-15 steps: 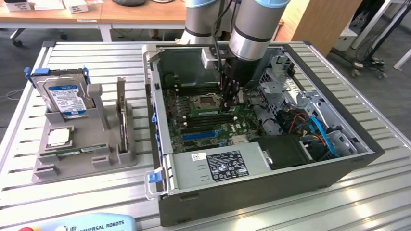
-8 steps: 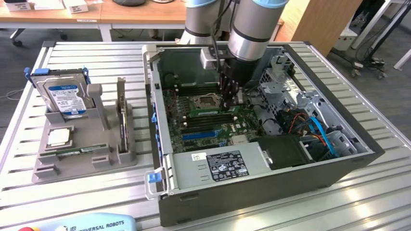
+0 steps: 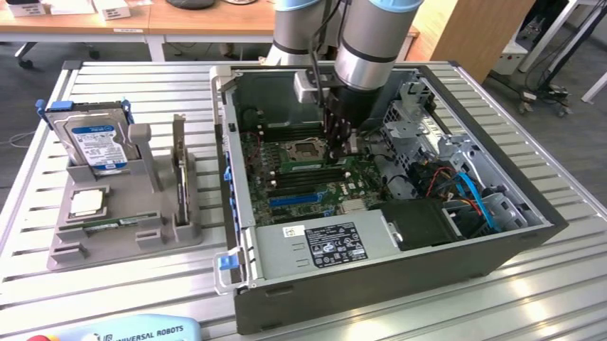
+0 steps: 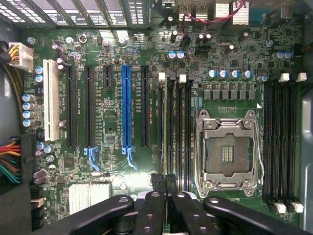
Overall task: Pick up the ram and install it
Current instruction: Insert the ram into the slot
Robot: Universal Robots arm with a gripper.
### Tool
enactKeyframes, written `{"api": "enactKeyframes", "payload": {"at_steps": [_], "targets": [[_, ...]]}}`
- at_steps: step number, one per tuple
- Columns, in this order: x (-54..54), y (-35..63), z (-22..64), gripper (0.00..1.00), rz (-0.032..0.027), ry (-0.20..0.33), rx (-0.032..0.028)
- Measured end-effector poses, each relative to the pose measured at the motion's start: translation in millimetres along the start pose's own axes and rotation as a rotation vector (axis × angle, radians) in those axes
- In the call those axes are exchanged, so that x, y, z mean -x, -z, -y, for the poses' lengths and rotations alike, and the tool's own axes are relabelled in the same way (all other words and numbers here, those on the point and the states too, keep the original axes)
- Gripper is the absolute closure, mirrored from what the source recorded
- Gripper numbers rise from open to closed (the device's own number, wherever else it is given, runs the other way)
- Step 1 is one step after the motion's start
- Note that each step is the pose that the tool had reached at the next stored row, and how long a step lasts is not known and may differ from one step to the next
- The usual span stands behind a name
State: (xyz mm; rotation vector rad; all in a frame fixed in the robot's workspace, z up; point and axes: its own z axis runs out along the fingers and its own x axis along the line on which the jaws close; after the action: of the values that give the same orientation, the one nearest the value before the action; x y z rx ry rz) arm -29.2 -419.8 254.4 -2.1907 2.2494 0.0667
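Observation:
One ram (image 4: 162, 127) stands edge-on in the memory slot furthest from the empty processor socket (image 4: 228, 147); it shows as a green strip (image 3: 305, 166) in the exterior view. My gripper (image 4: 165, 182) is shut, its black fingertips (image 4: 157, 181) over one end of that ram. Whether they touch it I cannot tell. In the exterior view my gripper (image 3: 340, 145) reaches down into the open computer case (image 3: 226, 142), over the motherboard. A second ram (image 3: 119, 224) stands on edge in the grey holder (image 3: 124, 245) at the exterior view's left.
The holder also carries a blue-labelled hard drive (image 3: 95, 142) and a square silver processor (image 3: 87, 202). Inside the case are a power supply (image 3: 323, 245), drive cages and cables (image 3: 474, 199). A pendant (image 3: 124, 330) lies at the table's front edge.

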Motion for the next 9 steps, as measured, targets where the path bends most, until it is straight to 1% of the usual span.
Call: {"api": "enactKeyframes", "payload": {"at_steps": [9], "targets": [[-0.1,-4.2,-0.5,0.88,0.0002,0.000,-0.0005]]}}
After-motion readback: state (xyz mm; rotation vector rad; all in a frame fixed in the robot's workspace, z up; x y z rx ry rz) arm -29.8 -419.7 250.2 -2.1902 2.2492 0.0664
